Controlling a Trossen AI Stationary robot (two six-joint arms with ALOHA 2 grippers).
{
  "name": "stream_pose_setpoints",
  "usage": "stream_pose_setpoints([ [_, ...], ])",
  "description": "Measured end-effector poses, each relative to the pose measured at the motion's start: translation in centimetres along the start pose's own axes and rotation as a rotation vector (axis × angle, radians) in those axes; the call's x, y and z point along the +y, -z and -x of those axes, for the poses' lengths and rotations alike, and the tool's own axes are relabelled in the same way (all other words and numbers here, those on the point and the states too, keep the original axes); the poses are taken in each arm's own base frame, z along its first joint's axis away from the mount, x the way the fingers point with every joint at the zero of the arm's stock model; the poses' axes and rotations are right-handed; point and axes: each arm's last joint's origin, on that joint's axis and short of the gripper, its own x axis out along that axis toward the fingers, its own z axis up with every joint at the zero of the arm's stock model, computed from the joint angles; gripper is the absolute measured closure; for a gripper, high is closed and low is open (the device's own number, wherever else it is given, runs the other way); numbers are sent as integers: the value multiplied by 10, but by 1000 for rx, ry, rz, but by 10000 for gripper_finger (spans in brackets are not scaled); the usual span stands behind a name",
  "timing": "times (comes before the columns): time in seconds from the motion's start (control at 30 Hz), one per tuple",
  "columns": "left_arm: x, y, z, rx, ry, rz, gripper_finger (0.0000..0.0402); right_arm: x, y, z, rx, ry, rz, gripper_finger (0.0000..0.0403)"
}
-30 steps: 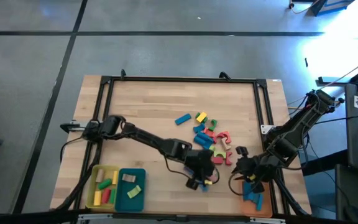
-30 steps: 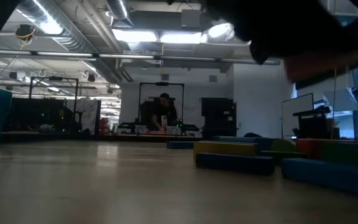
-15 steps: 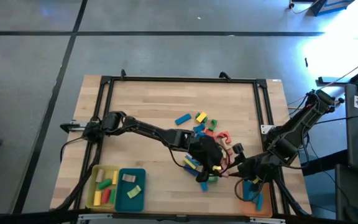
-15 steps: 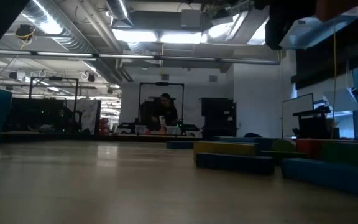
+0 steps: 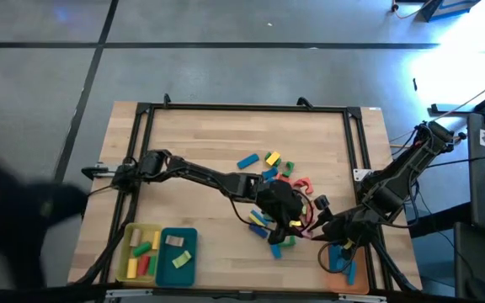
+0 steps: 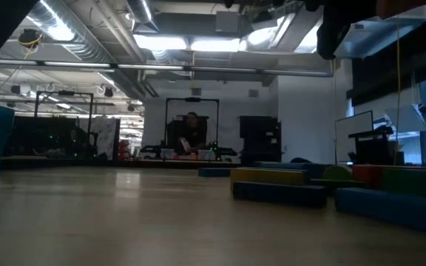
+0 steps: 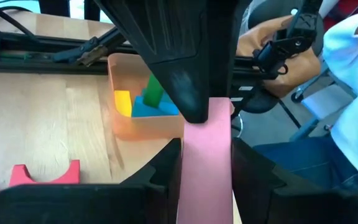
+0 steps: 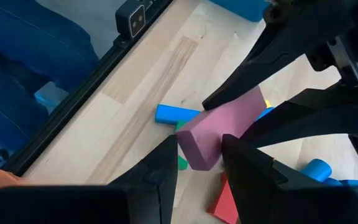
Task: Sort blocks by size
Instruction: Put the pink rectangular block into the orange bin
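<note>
While only the left clamps one pink block (image 7: 205, 163), left hand (image 5: 295, 225) meets right hand (image 5: 317, 229).

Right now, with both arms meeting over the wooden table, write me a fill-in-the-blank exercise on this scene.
1. The left gripper alone clamps one ___ rectangular block.
2. The translucent orange rectangular tray holds blue, green and ___ blocks.
3. The red toy block lying alone on the light wooden table is shaped like an ___.

Missing words: pink; yellow; arch.
</note>
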Motion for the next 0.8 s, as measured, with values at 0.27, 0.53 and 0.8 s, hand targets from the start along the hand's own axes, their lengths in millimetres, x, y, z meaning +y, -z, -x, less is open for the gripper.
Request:
stream_pose_setpoints([
  [0.27,0,0,0,-2,-1,45,304,0,0,0,1,-8,-2,276],
  [0.53,-3,0,-1,-1,-1,154,304,0,1,0,9,-7,0,276],
  [0.8,-6,1,-2,-10,-32,240,304,-1,1,0,5,37,0,276],
])
